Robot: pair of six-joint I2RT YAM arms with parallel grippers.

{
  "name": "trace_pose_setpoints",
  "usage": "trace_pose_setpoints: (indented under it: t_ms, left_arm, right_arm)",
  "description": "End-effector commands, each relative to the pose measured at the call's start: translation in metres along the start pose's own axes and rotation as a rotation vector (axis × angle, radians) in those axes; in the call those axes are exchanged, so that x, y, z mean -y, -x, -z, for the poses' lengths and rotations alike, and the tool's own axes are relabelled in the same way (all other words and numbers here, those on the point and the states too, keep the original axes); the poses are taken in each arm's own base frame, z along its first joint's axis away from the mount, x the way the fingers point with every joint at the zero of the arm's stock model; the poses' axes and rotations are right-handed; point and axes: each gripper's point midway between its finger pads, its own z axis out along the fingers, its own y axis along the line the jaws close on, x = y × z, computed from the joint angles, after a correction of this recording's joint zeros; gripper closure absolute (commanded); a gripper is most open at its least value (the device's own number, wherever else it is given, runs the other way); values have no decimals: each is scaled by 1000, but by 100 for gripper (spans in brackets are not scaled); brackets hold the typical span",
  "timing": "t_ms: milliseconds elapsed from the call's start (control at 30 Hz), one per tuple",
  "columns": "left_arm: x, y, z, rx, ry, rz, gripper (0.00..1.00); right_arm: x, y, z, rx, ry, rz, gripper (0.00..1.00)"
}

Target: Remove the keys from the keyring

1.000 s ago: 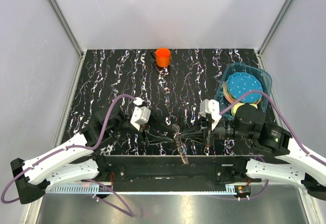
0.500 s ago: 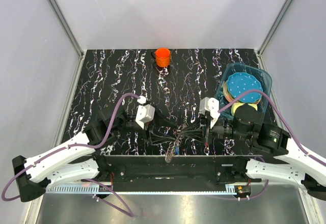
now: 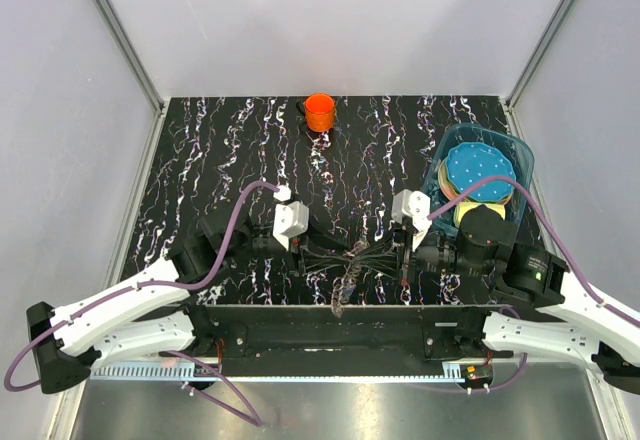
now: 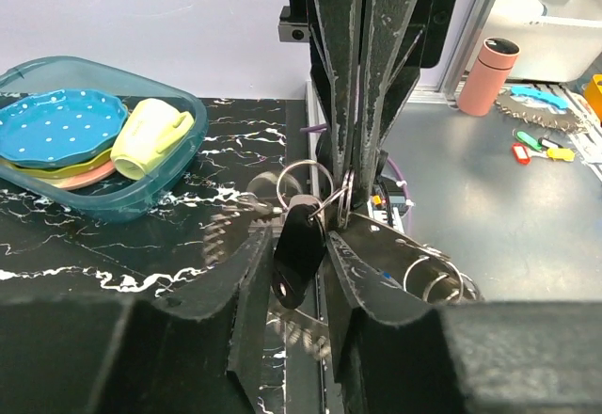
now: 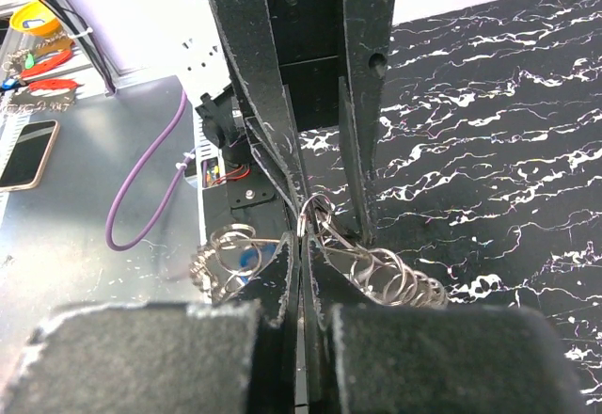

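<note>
Near edge of black marbled table (image 3: 220, 150): keys (image 3: 350, 272) hang between the arms, right gripper (image 5: 301, 245) clenched on keyring (image 5: 313, 209); left gripper (image 4: 299, 242) flanks a black fob (image 4: 296, 263), grip unclear. Farther right, blue tub (image 3: 522, 152) of dishes; orange cup (image 3: 320, 111) at back edge, grey walls (image 3: 300, 20) beyond

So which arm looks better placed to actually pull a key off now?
Probably the left. The right gripper is pinched shut on the keyring, anchoring it, while the left gripper has its fingers either side of the black fob, beside the dangling keys.
</note>
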Motion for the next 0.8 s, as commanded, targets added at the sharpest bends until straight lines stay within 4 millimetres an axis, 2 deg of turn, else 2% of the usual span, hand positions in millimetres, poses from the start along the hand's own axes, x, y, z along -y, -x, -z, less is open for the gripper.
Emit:
trace_pose_setpoints:
  t_ms: [0,133,167,200,367,767]
  left_arm:
    - [-1,24,-1,51,20,-45,71]
    - [-7,22,-2,47,46,-26,88]
    - [-7,23,-2,48,47,-25,98]
    - [-7,22,-2,47,49,-23,100]
    - [-14,20,3,54,105,-15,100]
    - [-32,14,16,75,239,-34,100]
  right_arm:
    - [4,36,3,148,-37,6,100]
    - [11,34,-1,176,-66,6,100]
    - [12,35,-3,180,-70,3,100]
    - [12,36,-3,189,-73,1,100]
    - [27,40,0,238,-157,-1,100]
    - [33,39,5,276,-189,1,100]
